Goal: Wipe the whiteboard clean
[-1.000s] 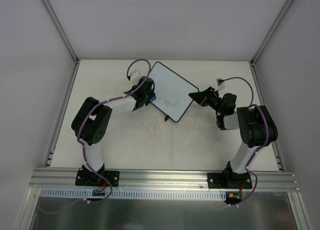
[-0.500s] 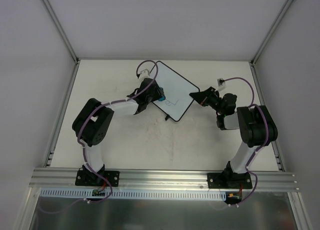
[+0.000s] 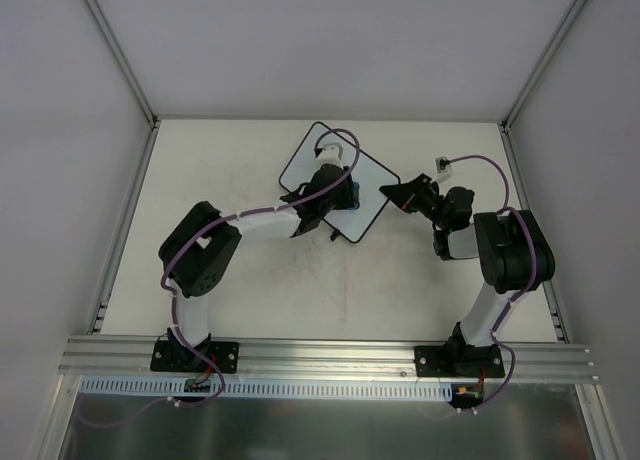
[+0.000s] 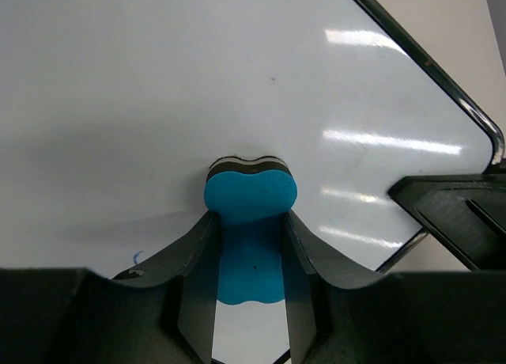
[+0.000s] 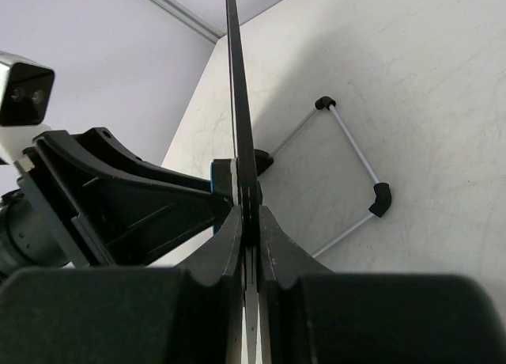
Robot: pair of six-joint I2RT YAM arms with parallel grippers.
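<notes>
The whiteboard [image 3: 303, 160] is sitting near the far middle of the table [image 3: 250, 280], turned so one corner is pointing at the arms. From the right wrist view it is seen edge on [image 5: 237, 87]. It is leaning up off the table on a thin wire stand [image 5: 381, 198].

The left pincer [image 3: 345, 195] is pinching a small blue eraser [image 4: 251, 198] between its two fingers. The dark pad of the eraser is pressing flat on the white face [image 4: 158, 79]. Most of that face is looking clean. A tiny blue mark [image 4: 137, 258] is showing low down beside the left finger.

The right pincer [image 3: 392, 192] is pressed together on the right edge of the board, one finger on each side of the thin rim [image 5: 248, 218]. It is acting like a hand that is steadying the board.

The board is probably light and stiff, and its face is smooth and slippery. It is only resting on that skinny stand, so a hard push is likely to tip it or slide it away. The rim is the best place to hold, because fingers there are not covering the part that needs wiping. The eraser is looking soft, so a gentle, even push should be enough. The wiping looks nearly done.
</notes>
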